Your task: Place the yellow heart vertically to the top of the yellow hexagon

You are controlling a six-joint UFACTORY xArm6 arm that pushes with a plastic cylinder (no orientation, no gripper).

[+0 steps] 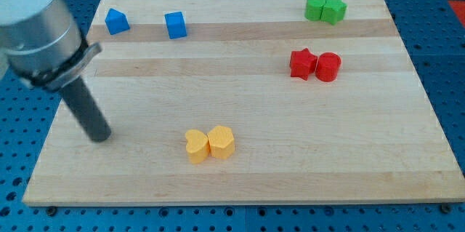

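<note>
**Tip parked away from the yellow pair**

The arm carries no claw, only a dark rod, so there is nothing to open, close or grip. My tip (100, 136) rests on the wooden board (247, 181), well to the view's left of the yellow hexagon (195, 147) and slightly above it, touching no block.

The yellow heart (221, 142) sits touching the hexagon on its view's left side, the two forming a tight side-by-side pair low on the board. The task wants the heart straight above the hexagon instead, so the heart probably has to be pushed free and steered round toward the view's top; from where it stands, my tip is on the heart's side and would meet the heart first.

Both yellow pieces are small, matte and chunky; the heart shows a notch at its upper edge, and which is which is only just readable.

Far above the hexagon lie two blue blocks (116, 21) (175, 25); up and right of it, a red star (302, 63) touching a red cylinder (328, 66), and beyond them a touching pair of green blocks (325, 8).
</note>
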